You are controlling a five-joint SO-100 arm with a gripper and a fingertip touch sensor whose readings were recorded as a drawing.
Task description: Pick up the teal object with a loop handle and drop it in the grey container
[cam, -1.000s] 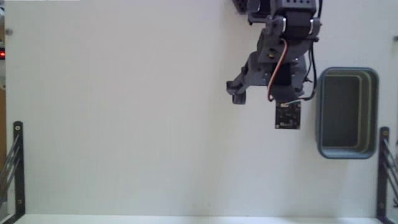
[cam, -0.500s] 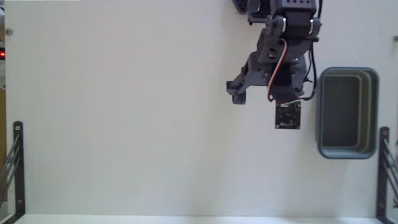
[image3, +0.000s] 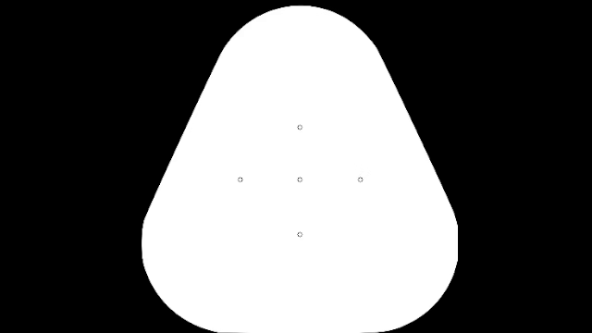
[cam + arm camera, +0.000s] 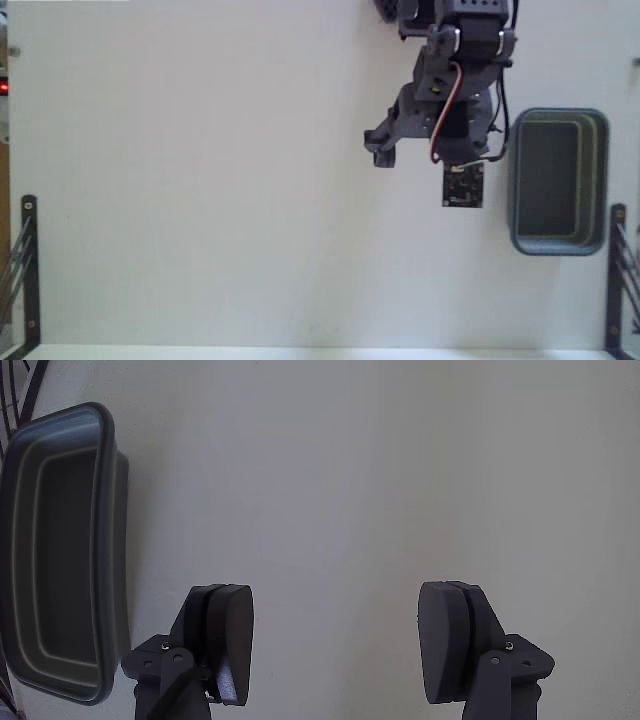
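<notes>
The grey container [image 4: 514,180] sits at the right side of the white table in the fixed view, and at the left edge in the wrist view [image 4: 116,550]. Its dark inside looks empty. The teal object with a loop handle is out of view in both. My gripper [image 4: 412,150] hangs from the folded arm near the top, just left of the container. In the wrist view the gripper [image 4: 338,635] is open, its two dark fingers [image 4: 228,635] wide apart over bare table, with nothing between them.
Black metal brackets stand at the lower left [image 4: 28,270] and lower right [image 4: 616,270] edges of the table. A small camera board [image 4: 462,186] hangs below the arm. A black metal bracket shows at the top left of the wrist view.
</notes>
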